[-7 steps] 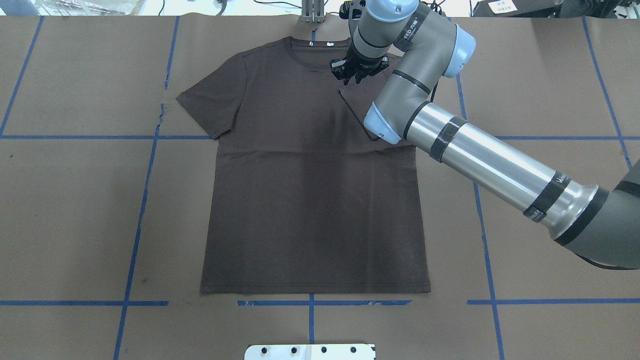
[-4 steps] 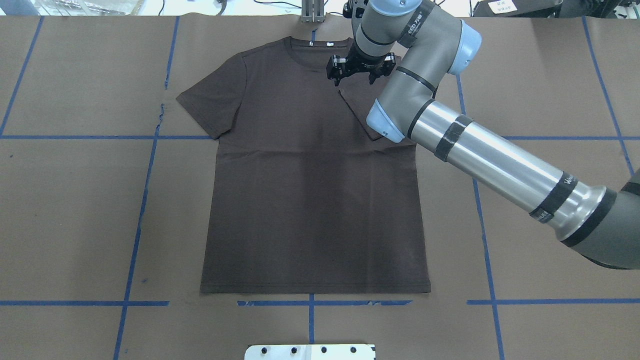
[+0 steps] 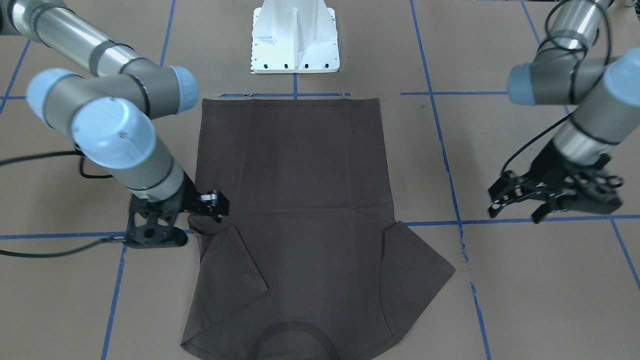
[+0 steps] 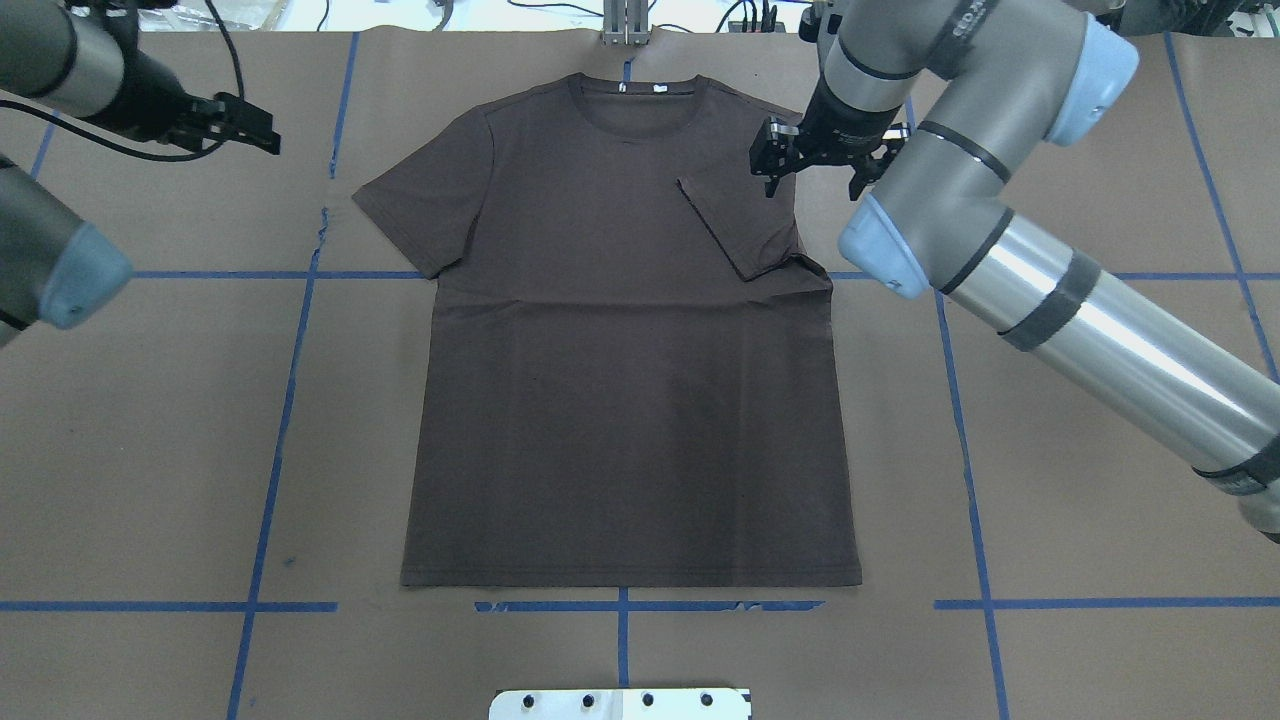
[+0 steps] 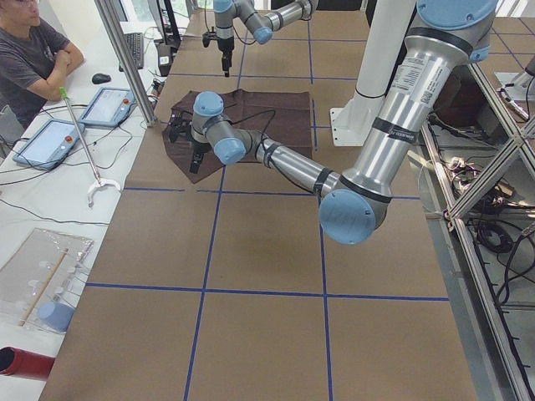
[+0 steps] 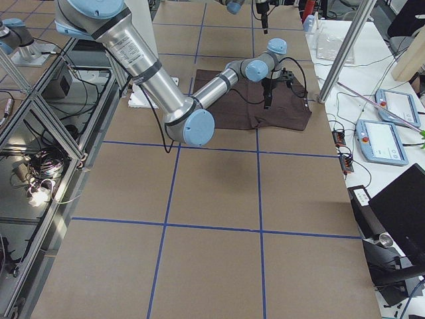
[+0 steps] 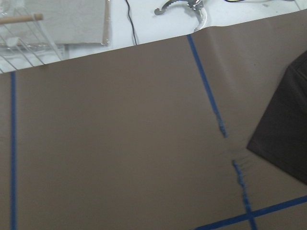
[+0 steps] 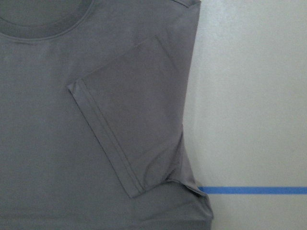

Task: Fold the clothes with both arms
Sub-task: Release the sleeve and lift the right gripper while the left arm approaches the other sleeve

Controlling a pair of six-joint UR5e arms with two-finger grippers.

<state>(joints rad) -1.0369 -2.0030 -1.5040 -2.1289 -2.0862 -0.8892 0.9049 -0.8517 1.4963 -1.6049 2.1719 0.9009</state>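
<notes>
The dark brown T-shirt (image 4: 620, 400) lies flat on the table with its collar (image 4: 640, 100) at the far side. Its right sleeve (image 4: 740, 215) is folded in over the chest, and this also shows in the right wrist view (image 8: 134, 120). The left sleeve (image 4: 420, 200) lies spread out. My right gripper (image 4: 815, 165) hangs open and empty over the shirt's right shoulder edge; in the front view the right gripper (image 3: 180, 220) is beside the folded sleeve (image 3: 230, 270). My left gripper (image 4: 245, 125) is open and empty, well left of the spread sleeve (image 3: 415, 270); the front view shows the left gripper (image 3: 515, 212) too.
Brown paper with blue tape lines (image 4: 290, 400) covers the table. The white pedestal base (image 3: 295, 40) stands at the near edge, behind the shirt's hem. An operator (image 5: 33, 58) sits at the far side with tablets (image 5: 104, 104). The left wrist view shows paper and the sleeve corner (image 7: 288, 129).
My right gripper has moved right, from over the chest near the collar to the right shoulder edge. The folded sleeve stays in place. My left arm has come into view at the top left.
</notes>
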